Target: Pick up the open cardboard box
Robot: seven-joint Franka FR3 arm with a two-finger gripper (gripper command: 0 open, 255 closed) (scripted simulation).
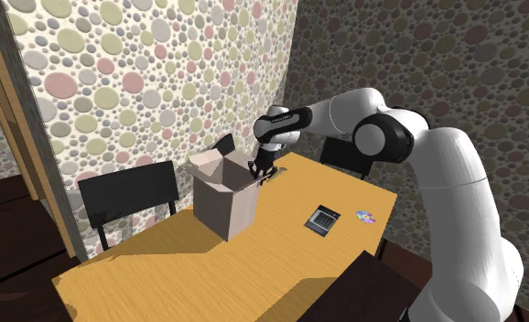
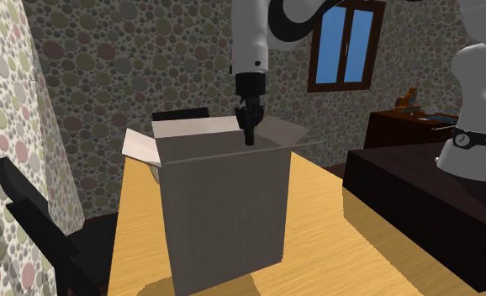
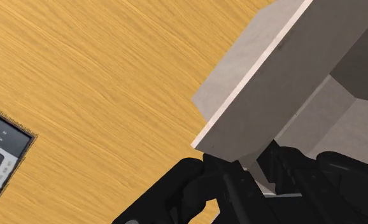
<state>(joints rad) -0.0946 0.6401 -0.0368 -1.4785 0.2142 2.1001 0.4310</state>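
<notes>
Wrist view: the gripper point(image 3: 256, 175) pinches one wall of the cardboard box point(image 3: 291, 70), fingers narrow on it. Probably the box is too wide to span.

A table point(image 1: 208, 274) with an orange wood-grain top carries an open box point(image 1: 224, 197), pale grey-brown, standing upright with its flaps spread. To the shoulder view's right of the box, apart from it, a flat dark device point(image 1: 323, 220) with rows of keys lies on the wood. Farther from the box on that same side sits a small many-coloured thing point(image 1: 365, 217).
</notes>
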